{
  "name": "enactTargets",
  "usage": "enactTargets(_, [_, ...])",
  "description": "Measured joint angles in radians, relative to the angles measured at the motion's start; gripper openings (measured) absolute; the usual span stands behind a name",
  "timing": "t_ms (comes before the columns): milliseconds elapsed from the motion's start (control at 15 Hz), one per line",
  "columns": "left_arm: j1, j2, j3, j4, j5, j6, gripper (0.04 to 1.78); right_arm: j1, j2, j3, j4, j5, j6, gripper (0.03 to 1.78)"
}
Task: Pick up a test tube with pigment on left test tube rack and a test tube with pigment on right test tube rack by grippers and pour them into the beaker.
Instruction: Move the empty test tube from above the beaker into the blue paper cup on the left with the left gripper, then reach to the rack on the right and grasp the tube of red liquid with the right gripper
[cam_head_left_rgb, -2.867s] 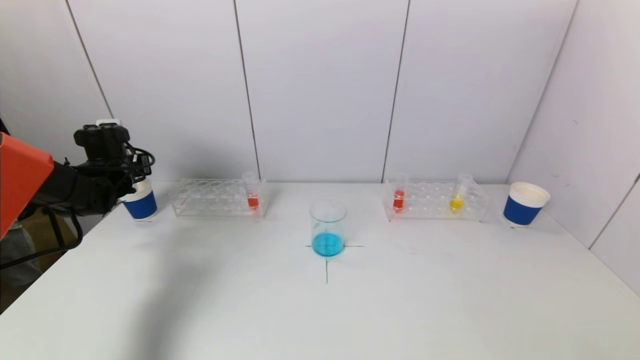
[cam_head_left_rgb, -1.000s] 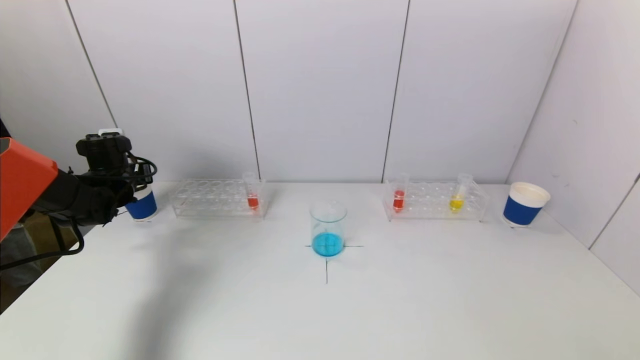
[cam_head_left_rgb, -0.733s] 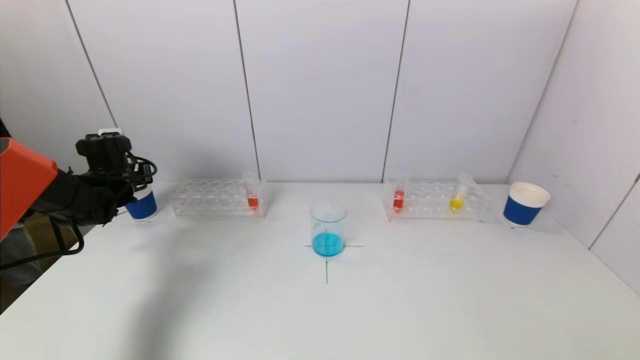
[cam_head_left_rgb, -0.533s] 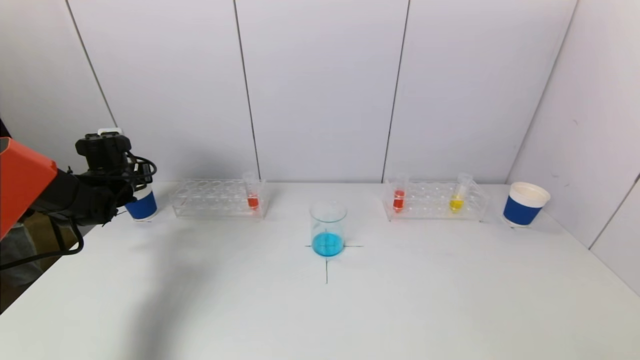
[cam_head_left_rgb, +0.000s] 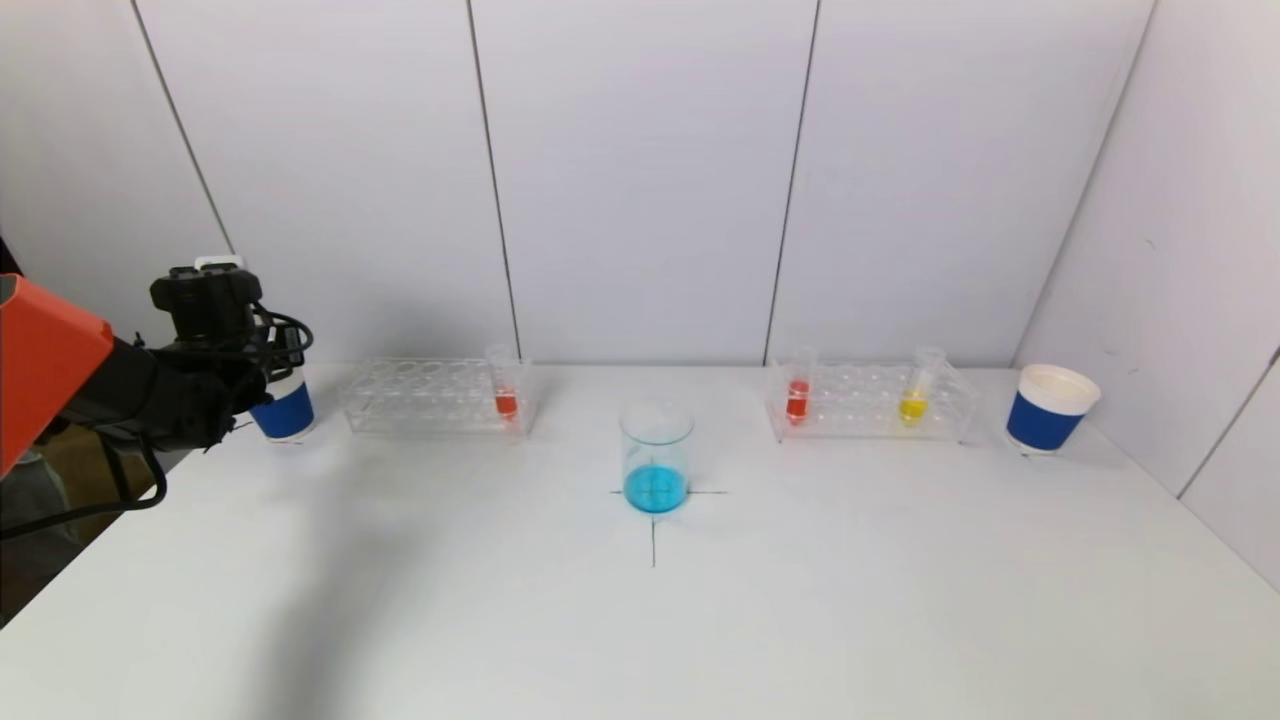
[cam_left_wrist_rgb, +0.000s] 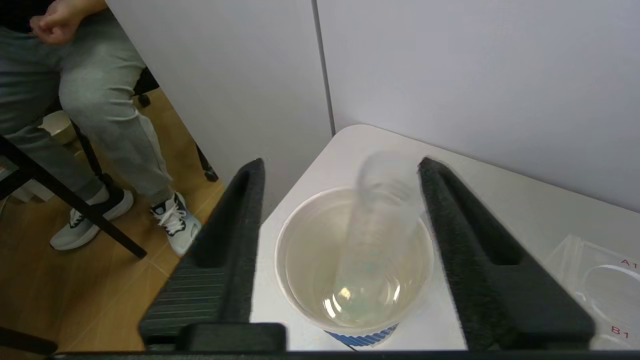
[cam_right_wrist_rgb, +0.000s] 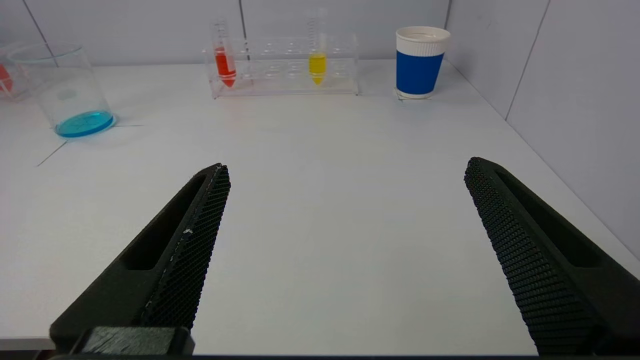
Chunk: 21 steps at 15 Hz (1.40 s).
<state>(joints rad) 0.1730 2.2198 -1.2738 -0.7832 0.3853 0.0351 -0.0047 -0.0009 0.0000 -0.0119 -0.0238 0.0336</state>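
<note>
Your left tool (cam_left_wrist_rgb: 340, 170) hangs over the blue paper cup (cam_head_left_rgb: 284, 408) at the far left corner of the table (cam_head_left_rgb: 640, 620). Its two black fingers (cam_left_wrist_rgb: 235, 220) stand apart, one on each side of the cup's rim, and they do not grip anything. Inside this cup you see an empty clear tube (cam_left_wrist_rgb: 375, 235); it leans in the cup with its round bottom down, free from both fingers.

Just right of this cup stands the left rack (cam_head_left_rgb: 432, 395), along the far edge of the table. One tube with red pigment (cam_head_left_rgb: 505, 385) stands upright in its right end. The other holes that you can see in this rack are empty.

The beaker (cam_head_left_rgb: 656, 456) stands in the middle of the table, on a cross of thin black lines, with a low layer of blue liquid in it. It is well apart from both racks.

The right rack (cam_head_left_rgb: 870, 400) stands at the far right. In it you have a tube with red pigment (cam_head_left_rgb: 798, 390) at the left end and a tube with yellow pigment (cam_head_left_rgb: 915, 395) toward the right end, which tilts a little. A second blue paper cup (cam_head_left_rgb: 1050, 408) stands just right of this rack, near the wall.

Your right tool (cam_right_wrist_rgb: 345, 170) is released, fingers wide apart, and it holds nothing. It is well above the near right part of the table, facing the right rack, well apart from it.
</note>
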Motion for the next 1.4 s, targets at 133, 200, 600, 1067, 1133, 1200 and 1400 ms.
enactTargets(133, [0.000, 0.000, 0.000, -0.001, 0.001, 0.000, 1.44, 0.000, 0.000, 0.000, 0.000, -0.001, 0.000, 1.71])
enactTargets(200, [0.000, 0.000, 0.000, -0.001, 0.000, 0.000, 1.55, 0.000, 0.000, 0.000, 0.000, 0.000, 0.000, 1.71])
enactTargets(600, [-0.002, -0.019, 0.006, 0.002, 0.000, 0.000, 1.76, 0.000, 0.000, 0.000, 0.000, 0.000, 0.000, 1.71])
enactTargets(1067, [-0.116, -0.257, 0.123, 0.053, -0.006, 0.002, 1.76, 0.000, 0.000, 0.000, 0.000, 0.000, 0.000, 1.71])
enactTargets(1133, [-0.142, -0.315, 0.151, 0.072, -0.009, 0.002, 1.76, 0.000, 0.000, 0.000, 0.000, 0.000, 0.000, 1.71])
enactTargets(1200, [-0.170, -0.381, 0.183, 0.097, -0.011, 0.002, 1.76, 0.000, 0.000, 0.000, 0.000, 0.000, 0.000, 1.71])
enactTargets(1400, [-0.231, -0.576, 0.299, 0.159, -0.003, 0.001, 1.76, 0.000, 0.000, 0.000, 0.000, 0.000, 0.000, 1.71])
